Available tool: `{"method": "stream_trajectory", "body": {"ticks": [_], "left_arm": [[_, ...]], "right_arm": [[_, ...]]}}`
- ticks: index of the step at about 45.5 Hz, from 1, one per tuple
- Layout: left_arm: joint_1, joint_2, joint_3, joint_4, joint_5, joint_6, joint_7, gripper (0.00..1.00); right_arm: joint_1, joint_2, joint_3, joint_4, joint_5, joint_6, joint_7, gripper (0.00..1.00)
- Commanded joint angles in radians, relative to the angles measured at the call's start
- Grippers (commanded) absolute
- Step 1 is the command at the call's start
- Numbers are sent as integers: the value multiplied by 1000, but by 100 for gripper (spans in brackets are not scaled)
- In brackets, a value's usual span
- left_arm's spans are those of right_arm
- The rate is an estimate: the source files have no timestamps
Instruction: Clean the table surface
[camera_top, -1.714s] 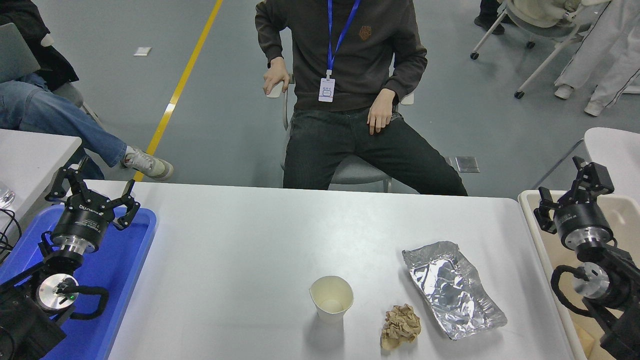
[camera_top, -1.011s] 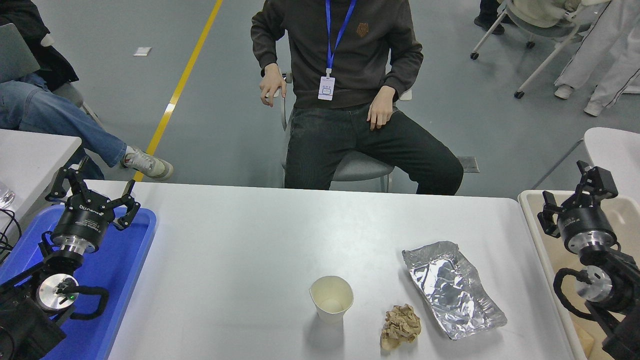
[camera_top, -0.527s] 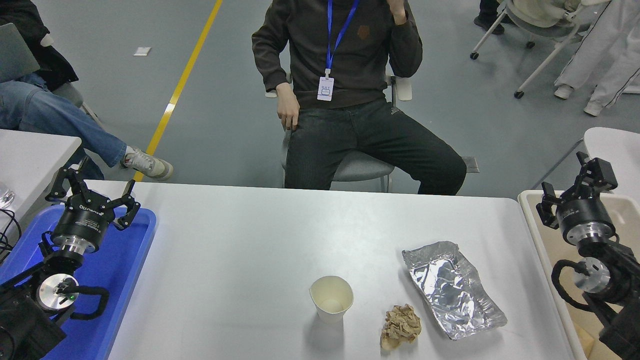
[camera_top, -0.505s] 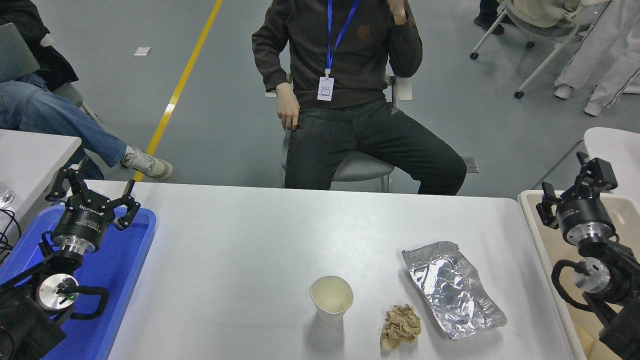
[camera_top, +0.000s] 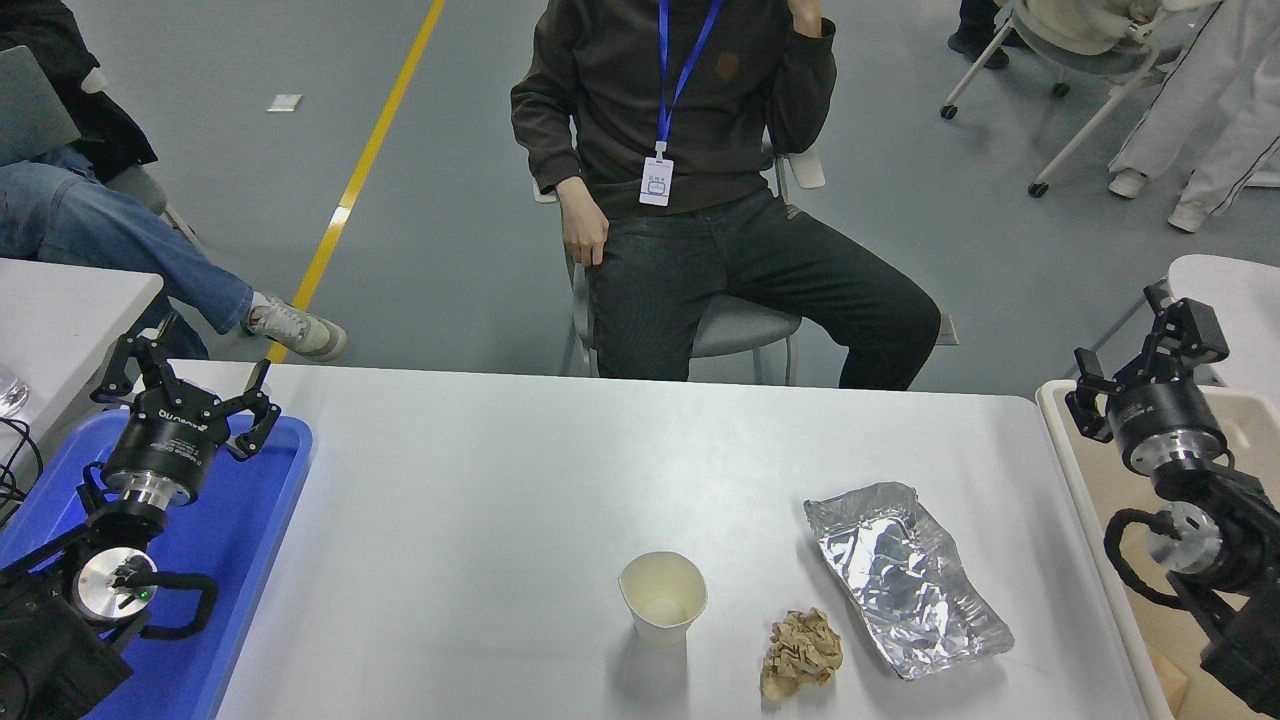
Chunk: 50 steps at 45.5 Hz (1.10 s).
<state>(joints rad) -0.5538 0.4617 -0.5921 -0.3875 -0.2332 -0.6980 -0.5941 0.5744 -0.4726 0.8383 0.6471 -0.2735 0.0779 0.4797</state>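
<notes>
The table surface (camera_top: 520, 470) is a wide white-grey top with three things on its near right part. A white paper cup (camera_top: 662, 597) stands upright. A crumpled brown paper wad (camera_top: 800, 652) lies to its right. Further right a crumpled foil sheet (camera_top: 905, 575) lies flat. My right gripper (camera_top: 1140, 350) is open, raised over the beige tray (camera_top: 1062, 440) at the right edge, well apart from the foil. My left gripper (camera_top: 185, 380) is open, parked over the blue tray (camera_top: 250, 520) at the lower left.
A person (camera_top: 690, 150) sits on a chair at the far side, legs close to the table's back edge. A smaller white table (camera_top: 60, 310) stands at the left. Another seated person's legs (camera_top: 130, 250) are at the upper left, and chairs stand at the upper right.
My right gripper has shifted slightly up and left over the beige tray. The person has raised one hand and moved the legs. The left arm and the table's things have not moved.
</notes>
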Motion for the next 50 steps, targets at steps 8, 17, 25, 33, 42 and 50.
{"method": "stream_trajectory", "body": {"ticks": [8,17,25,33,42,50], "left_arm": [[0,0,0,1,0,0,-1,100],[0,0,0,-1,0,0,-1,100],[0,0,0,1,0,0,0,100],[0,0,0,-1,0,0,0,100],[0,0,0,1,0,0,-1,100],[0,0,0,1,0,0,0,100]], "right_arm": [[309,-184,-549,2,-23,158,-6,99],[562,-195,-883,6,-174,220,-3,99],[741,-179,-989,6,-404,327,-1,99],[916,-54,-1103,3,-654,445,2,99],[1038,143,-1255,12,-728,450,8,99],[1075,340,-1352,14,-733,450,10,99]]}}
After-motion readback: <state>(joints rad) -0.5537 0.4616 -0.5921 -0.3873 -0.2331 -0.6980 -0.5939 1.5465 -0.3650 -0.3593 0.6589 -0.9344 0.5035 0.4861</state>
